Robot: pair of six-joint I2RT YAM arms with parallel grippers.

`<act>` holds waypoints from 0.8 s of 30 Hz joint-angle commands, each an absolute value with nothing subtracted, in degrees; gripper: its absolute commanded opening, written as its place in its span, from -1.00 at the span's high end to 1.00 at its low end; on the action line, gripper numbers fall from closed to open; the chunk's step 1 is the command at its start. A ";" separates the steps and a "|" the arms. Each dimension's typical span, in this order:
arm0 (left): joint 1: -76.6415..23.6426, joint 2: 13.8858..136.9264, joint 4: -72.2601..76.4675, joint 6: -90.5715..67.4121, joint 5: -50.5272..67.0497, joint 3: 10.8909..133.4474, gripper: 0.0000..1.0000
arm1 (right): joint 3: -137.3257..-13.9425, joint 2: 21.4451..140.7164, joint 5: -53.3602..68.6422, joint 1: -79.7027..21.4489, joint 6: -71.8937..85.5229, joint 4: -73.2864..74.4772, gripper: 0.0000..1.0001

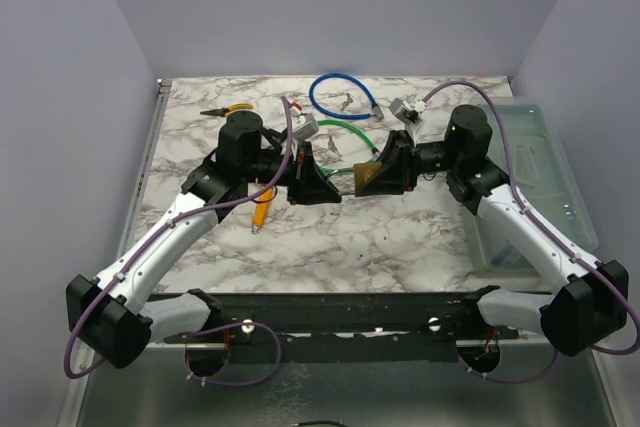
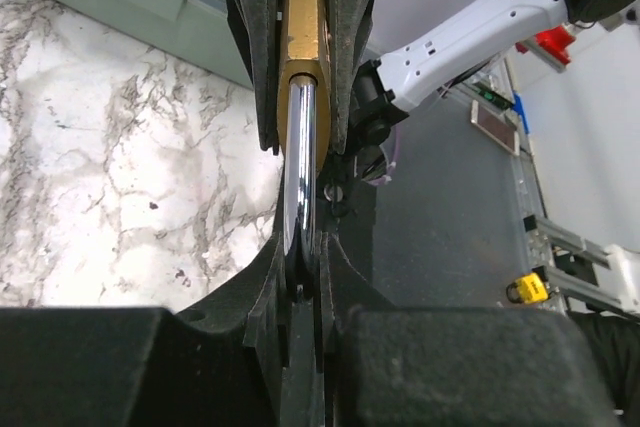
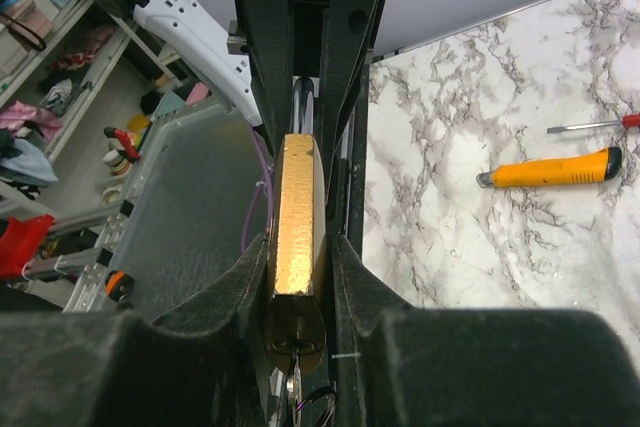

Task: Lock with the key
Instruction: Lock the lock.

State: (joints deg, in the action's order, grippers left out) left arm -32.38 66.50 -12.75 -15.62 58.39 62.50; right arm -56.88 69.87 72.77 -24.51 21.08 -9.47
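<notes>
The small brass padlock (image 3: 297, 217) hangs in the air over the middle of the marble-patterned tabletop (image 1: 400, 247), stretched between the two arms; the right fingers (image 3: 235, 297) are clenched on its flat gold body, and the left fingers (image 2: 250, 297) are clamped on the chrome shackle (image 2: 300, 167), which I see from its broad side from above, though I cannot tell whether both its legs sit in the body. A silver key (image 3: 290, 387) seems to sit in the keyhole at the underside, close to the right wrist.

The trouble, as I judge it: both arms are busy, so reaching the key means one must let go; if the left releases the thin, slick shackle carelessly, the lock may twist in the right's hold, or the key may drop out; a push with the shackle off its hole would jam it or pry the body loose.

Off at 8 o'clock from the lock lies an orange-handled utility knife (image 3: 550, 167); a blue cable loop (image 1: 340, 97) lies at 12 o'clock; a clear plastic bin (image 1: 530, 177) sits at 3 o'clock.
</notes>
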 commanded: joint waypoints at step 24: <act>-40.22 73.27 13.99 -29.98 55.67 62.80 1.00 | -55.10 73.47 69.52 -30.11 27.46 -20.24 0.99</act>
